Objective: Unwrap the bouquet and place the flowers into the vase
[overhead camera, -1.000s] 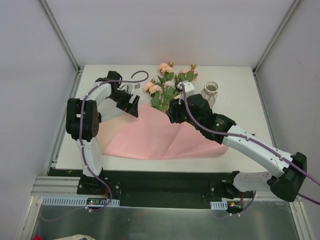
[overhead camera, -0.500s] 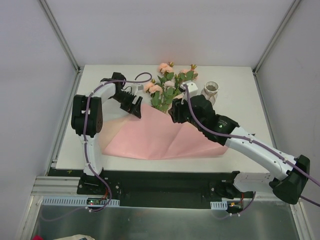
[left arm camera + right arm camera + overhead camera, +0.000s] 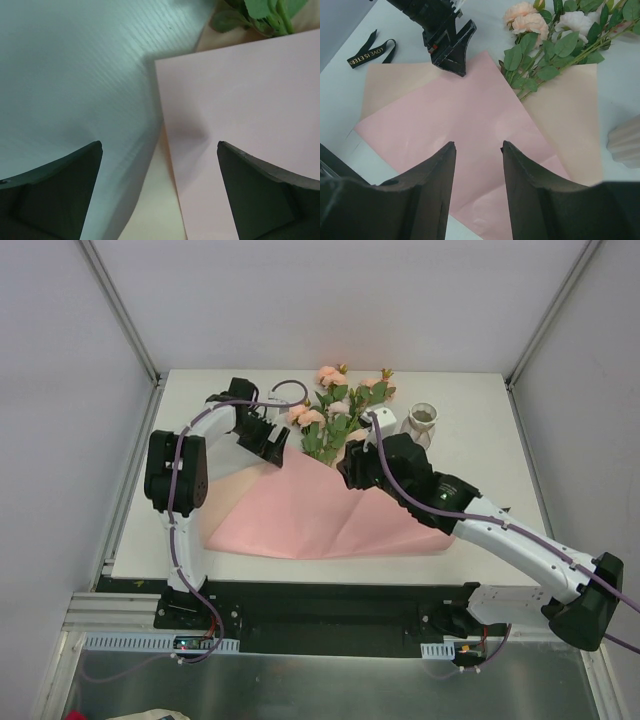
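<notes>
Hand on left (image 3: 159, 144) wide open, empty

White tabletop (image 3: 480, 410) is carrying everything. Pink paper sheet (image 3: 320, 510) is lying opened out and flat across the middle toward the near edge, sitting on a paler peach sheet (image 3: 395, 85) that is peeking out at its left and right sides. Flowers (image 3: 340, 405) are lying at the far side, stems resting on the paper, blooms over bare tabletop. Vase (image 3: 424, 422) is standing upright just right of the flowers. Black gold-lettered ribbon (image 3: 370, 51) is lying loose on the bare surface at far left.
</notes>
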